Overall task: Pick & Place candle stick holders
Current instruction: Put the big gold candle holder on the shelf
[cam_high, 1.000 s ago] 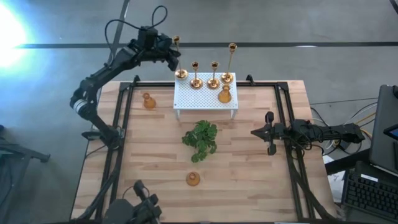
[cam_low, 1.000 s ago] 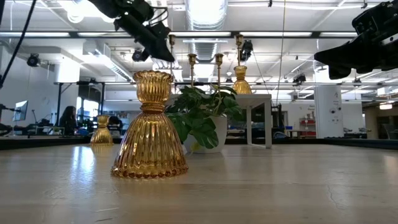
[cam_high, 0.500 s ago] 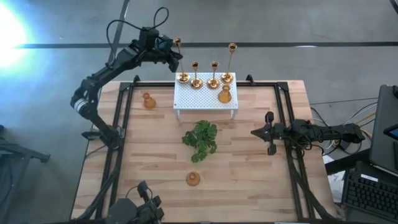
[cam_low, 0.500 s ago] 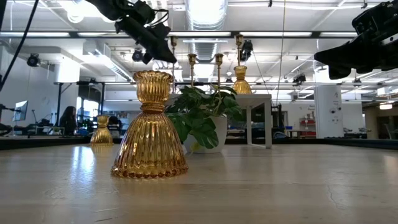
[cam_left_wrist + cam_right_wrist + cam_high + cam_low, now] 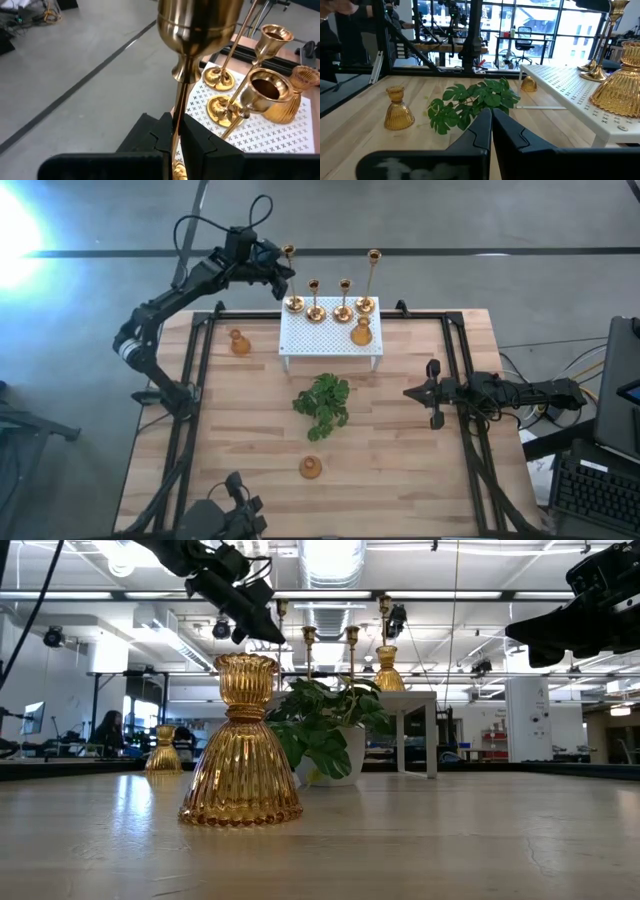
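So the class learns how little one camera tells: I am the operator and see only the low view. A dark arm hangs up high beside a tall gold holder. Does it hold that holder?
Observer: Yes. The left wrist view shows the left gripper shut on the thin stem of the tall candle stick holder.
Operator: Where is that holder's base?
Observer: From above, it is at the corner of the white perforated stand nearest the left arm. Whether it rests there I cannot tell.
Operator: What about the other arm?
Observer: The right gripper is shut and holds nothing, over the right side of the table.
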`<state>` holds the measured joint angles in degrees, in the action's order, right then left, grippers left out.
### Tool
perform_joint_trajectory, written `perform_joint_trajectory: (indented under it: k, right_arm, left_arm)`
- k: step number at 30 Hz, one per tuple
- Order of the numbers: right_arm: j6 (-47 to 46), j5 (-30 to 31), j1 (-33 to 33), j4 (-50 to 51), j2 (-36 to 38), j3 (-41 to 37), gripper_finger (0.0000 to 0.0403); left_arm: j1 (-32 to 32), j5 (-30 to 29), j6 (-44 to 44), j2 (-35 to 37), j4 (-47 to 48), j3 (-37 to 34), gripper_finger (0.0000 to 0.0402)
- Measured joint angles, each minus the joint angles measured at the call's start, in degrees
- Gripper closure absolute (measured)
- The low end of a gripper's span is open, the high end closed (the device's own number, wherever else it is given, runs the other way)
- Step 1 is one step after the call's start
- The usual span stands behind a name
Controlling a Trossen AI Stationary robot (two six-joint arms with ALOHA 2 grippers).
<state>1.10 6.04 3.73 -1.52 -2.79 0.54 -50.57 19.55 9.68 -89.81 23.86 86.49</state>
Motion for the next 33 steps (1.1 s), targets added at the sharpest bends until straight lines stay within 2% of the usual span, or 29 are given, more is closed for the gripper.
perform_joint_trajectory:
  k: [8,13,33]
  right_arm:
    - [0.0,0.0,0.0,0.0,0.0,0.0,0.0394]
    - [0.0,0.0,0.0,0.0,0.0,0.0,0.0394]
    - [0.0,0.0,0.0,0.0,0.0,0.0,0.0394]
  left_arm:
    - [0.1,0.5,-0.2,2.8,-8.6,-7.5,0.0382]
    - [0.1,0.3,-0.3,5.0,-10.5,-10.5,0.0382]
    - [0.1,0.1,-0.3,5.9,-10.6,-11.5,0.0382]
